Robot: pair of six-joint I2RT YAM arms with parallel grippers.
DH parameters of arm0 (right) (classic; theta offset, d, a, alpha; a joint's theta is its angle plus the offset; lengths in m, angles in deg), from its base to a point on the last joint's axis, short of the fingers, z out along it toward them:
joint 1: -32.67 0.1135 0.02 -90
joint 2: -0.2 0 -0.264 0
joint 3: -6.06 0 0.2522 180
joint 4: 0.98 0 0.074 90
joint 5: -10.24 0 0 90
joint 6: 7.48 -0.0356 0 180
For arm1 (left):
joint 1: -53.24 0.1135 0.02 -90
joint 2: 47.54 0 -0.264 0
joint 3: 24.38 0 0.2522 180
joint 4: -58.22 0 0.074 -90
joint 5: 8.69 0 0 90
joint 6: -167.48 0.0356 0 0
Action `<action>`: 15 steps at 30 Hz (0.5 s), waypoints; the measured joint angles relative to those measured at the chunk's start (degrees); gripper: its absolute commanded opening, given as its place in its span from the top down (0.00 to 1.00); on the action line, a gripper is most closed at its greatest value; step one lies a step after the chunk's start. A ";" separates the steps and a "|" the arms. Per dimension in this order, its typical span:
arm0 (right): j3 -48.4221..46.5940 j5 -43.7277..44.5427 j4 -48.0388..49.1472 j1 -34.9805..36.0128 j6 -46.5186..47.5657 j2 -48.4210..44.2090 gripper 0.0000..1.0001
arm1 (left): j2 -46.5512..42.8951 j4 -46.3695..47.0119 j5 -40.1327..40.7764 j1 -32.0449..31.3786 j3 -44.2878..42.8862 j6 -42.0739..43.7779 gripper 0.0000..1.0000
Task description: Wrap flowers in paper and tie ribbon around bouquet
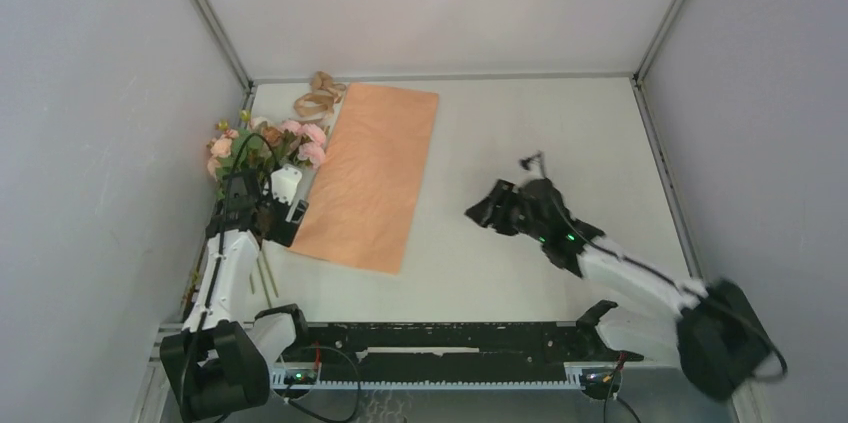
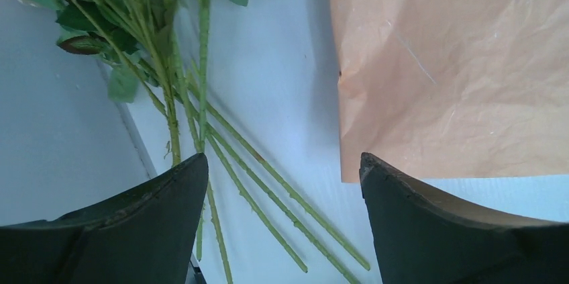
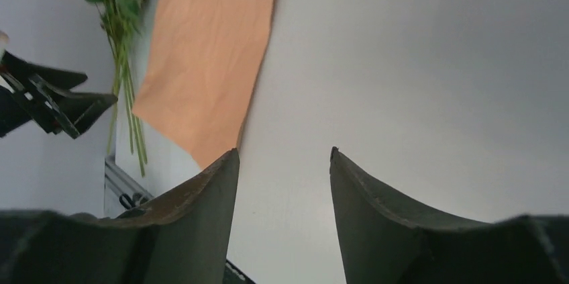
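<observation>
The flowers (image 1: 265, 143) lie at the table's far left by the wall, with their green stems (image 2: 268, 183) running toward the near edge. The orange paper (image 1: 370, 173) lies flat just to their right, apart from them. The tan ribbon (image 1: 320, 98) is curled at the paper's far left corner. My left gripper (image 1: 280, 208) hovers open over the stems (image 2: 282, 158), one fingertip above the paper's near corner (image 2: 456, 62). My right gripper (image 1: 485, 211) stands open and empty over bare table, right of the paper (image 3: 284, 151). A wrapped bouquet is out of view.
Grey walls (image 1: 100, 143) close in the left, right and back of the table. A metal frame post (image 1: 205, 13) runs along the left wall beside the flowers. The black base rail (image 1: 440, 343) spans the near edge.
</observation>
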 measured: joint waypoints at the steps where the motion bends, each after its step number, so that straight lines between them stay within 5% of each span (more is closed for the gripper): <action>1: -3.34 0.28 0.31 2.16 -0.15 6.43 0.43 | 0.57 -0.20 0.50 -0.24 0.22 0.26 0.12; 6: -23.93 -1.18 1.64 7.39 -0.31 32.98 0.46 | 2.86 1.49 2.47 -3.43 1.55 0.92 0.12; 15: -44.15 -2.89 -0.46 6.91 -1.11 59.98 0.32 | 16.33 5.86 3.41 -5.31 1.42 1.31 0.14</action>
